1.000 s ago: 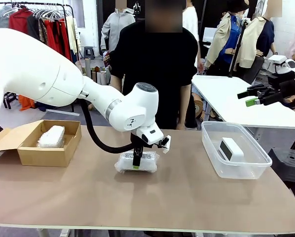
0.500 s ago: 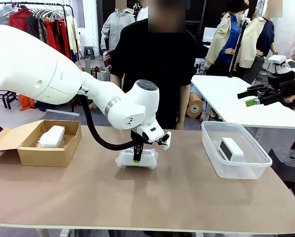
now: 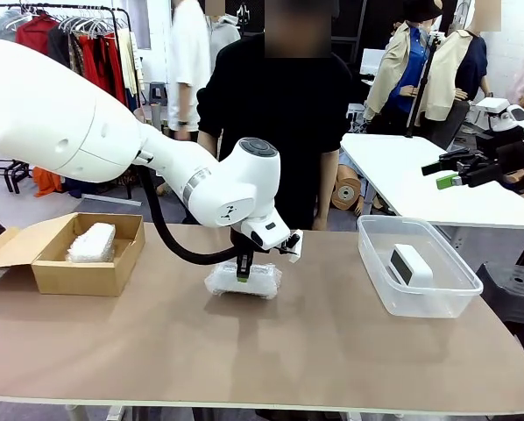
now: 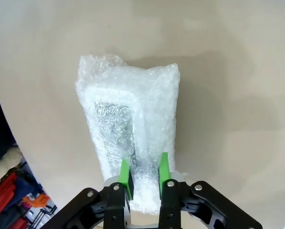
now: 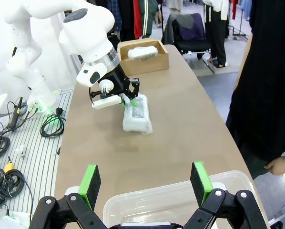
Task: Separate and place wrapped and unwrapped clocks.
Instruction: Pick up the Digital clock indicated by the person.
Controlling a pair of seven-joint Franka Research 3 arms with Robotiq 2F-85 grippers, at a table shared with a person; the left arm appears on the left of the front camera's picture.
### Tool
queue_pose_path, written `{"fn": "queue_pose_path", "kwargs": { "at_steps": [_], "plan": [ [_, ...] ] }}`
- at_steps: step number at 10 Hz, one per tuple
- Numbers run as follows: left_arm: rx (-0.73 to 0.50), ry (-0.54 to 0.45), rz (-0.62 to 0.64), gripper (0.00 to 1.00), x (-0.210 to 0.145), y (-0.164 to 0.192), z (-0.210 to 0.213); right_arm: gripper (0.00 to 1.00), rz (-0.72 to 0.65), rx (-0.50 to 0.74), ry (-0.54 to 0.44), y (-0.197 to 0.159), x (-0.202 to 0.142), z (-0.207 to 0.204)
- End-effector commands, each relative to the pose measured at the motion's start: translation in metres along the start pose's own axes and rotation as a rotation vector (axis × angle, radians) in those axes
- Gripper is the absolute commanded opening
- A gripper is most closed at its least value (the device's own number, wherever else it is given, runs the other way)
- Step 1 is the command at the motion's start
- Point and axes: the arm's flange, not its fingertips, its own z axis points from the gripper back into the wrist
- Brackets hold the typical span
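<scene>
A wrapped clock [image 3: 244, 282] in bubble wrap lies at the table's middle. My left gripper [image 3: 243, 274] closes on its near end. In the left wrist view the green pads [image 4: 125, 172] pinch the wrap of this flat bundle [image 4: 128, 124], so the left gripper [image 4: 144, 177] is shut on it. A second wrapped clock [image 3: 92, 242] rests in the cardboard box [image 3: 113, 276] at the left. The unwrapped clock [image 3: 410, 264], white with a dark face, sits in the clear bin [image 3: 437, 301] at the right. My right gripper [image 5: 145, 183] hangs open above that bin [image 5: 180, 198], empty.
A person in black stands at the table's far edge behind the middle bundle. The cardboard box [image 5: 143, 62] has an open flap on its left. A second white table [image 3: 420, 189] stands beyond the right side. Bare tabletop lies along the near edge.
The left gripper's jaws have come together on the wrap of the middle bundle. The bundle still lies on the table. The right arm has not moved.
</scene>
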Motion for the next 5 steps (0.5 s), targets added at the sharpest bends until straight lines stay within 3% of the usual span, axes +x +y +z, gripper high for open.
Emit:
{"fn": "queue_pose_path", "kwargs": {
  "at_steps": [1,5],
  "plan": [
    [-0.002,0.010,0.025,0.00,-0.014,-0.004,-0.023,1.00,-0.002,0.001,0.004,0.001,0.002,0.000],
    [0.038,0.003,0.009,0.00,-0.022,-0.001,0.011,1.00,-0.002,0.001,0.004,0.001,0.002,0.000]
  ]
}}
